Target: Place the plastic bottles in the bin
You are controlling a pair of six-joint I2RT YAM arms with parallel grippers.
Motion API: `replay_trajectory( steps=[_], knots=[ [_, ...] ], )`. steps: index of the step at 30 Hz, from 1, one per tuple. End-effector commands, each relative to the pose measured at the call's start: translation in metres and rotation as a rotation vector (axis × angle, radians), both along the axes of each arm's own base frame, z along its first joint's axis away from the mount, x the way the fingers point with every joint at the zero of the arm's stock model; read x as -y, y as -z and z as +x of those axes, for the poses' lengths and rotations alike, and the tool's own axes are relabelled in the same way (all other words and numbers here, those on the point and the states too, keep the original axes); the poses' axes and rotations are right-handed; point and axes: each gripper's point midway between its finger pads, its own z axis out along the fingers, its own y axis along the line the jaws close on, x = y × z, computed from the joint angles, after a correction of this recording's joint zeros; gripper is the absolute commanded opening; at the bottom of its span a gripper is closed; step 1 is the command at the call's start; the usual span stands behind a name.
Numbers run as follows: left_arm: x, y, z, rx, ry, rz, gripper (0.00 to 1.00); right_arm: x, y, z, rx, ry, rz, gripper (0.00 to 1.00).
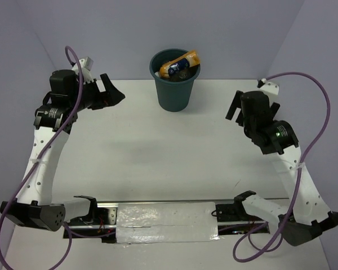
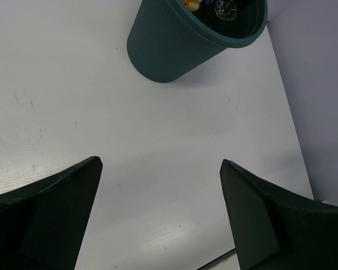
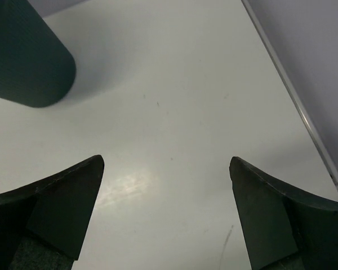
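Observation:
The dark teal bin (image 1: 174, 93) stands at the back middle of the table. An orange bottle with a dark blue label (image 1: 179, 64) sticks out of its top, and a clear bottle (image 1: 184, 73) lies beside it inside. In the left wrist view the bin (image 2: 174, 45) is at the top with bottle parts (image 2: 225, 8) inside. In the right wrist view only the bin's side (image 3: 25, 62) shows at top left. My left gripper (image 1: 114, 90) is open and empty, left of the bin. My right gripper (image 1: 235, 109) is open and empty, right of the bin.
The white table (image 1: 158, 146) is walled by pale panels at the back and sides. A foil-covered strip (image 1: 163, 222) and the arm bases lie along the near edge. The table's right edge (image 3: 293, 95) shows in the right wrist view.

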Motion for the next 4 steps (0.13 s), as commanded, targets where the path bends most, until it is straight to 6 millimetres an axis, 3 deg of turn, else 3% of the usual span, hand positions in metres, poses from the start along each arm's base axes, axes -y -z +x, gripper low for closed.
replay_trajectory(
  steps=[1, 4],
  knots=[
    [-0.006, -0.017, 0.001, 0.049, -0.012, 0.029, 0.99, 0.01, 0.01, -0.023, -0.001, 0.027, 0.025, 1.0],
    [-0.008, -0.019, 0.0, 0.049, -0.022, 0.029, 0.99, 0.012, 0.025, -0.03, -0.035, 0.036, 0.021, 1.0]
  ],
)
